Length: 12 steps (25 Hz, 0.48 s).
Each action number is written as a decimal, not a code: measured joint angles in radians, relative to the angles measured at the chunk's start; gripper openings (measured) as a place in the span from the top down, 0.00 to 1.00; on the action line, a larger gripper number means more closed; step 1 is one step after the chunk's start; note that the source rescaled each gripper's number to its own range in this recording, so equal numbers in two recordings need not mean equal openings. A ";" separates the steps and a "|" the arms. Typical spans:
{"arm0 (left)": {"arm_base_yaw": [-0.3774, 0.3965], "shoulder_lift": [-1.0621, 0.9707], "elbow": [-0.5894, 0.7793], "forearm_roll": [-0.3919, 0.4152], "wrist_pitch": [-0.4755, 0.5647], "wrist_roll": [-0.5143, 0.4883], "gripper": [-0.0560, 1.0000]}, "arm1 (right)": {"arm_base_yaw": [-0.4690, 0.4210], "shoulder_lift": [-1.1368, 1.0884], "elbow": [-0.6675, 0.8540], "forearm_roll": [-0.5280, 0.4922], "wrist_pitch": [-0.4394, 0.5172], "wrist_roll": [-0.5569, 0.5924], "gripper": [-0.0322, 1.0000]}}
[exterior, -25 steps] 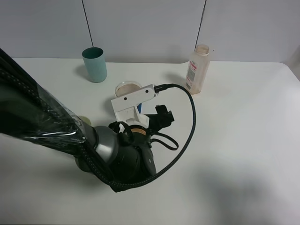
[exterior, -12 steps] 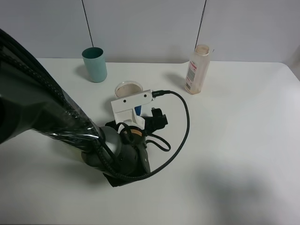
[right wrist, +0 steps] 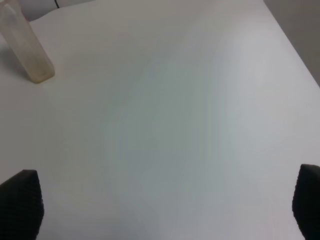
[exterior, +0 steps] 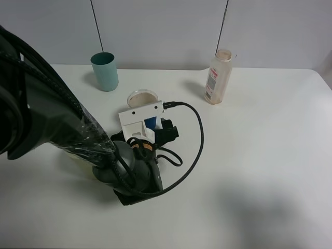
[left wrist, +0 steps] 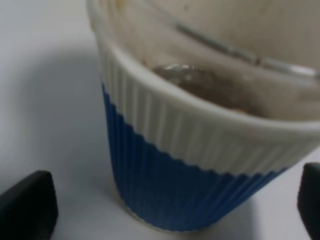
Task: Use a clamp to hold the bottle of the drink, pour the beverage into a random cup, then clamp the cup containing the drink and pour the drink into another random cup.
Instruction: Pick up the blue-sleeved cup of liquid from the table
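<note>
Left gripper (left wrist: 167, 207) standing spread wide, black fingertips (left wrist: 25, 207) flanking without touching the short white ribbed cup with blue band (left wrist: 200, 145), cup sitting between them holding dark brown beverage (left wrist: 200, 82), right gripper (right wrist: 165, 200) hanging open over the white table (right wrist: 175, 100), tall clear plastic bottle (right wrist: 27, 47) standing well ahead of it.

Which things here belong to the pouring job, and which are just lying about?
Job: blue-banded cup with brown drink, teal cup, bottle, left gripper astride that cup.
Lying about: none visible; the left arm hides some table.
</note>
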 joint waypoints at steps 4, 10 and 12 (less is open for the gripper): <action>0.020 0.014 0.000 0.006 -0.022 0.000 0.09 | 0.000 0.000 0.000 0.000 0.000 0.004 0.00; 0.042 0.019 0.000 0.040 -0.033 -0.040 0.09 | 0.000 0.000 0.000 0.000 0.000 0.004 0.00; 0.053 0.022 -0.001 0.061 -0.034 -0.050 0.09 | 0.000 0.000 0.000 0.000 0.000 0.004 0.00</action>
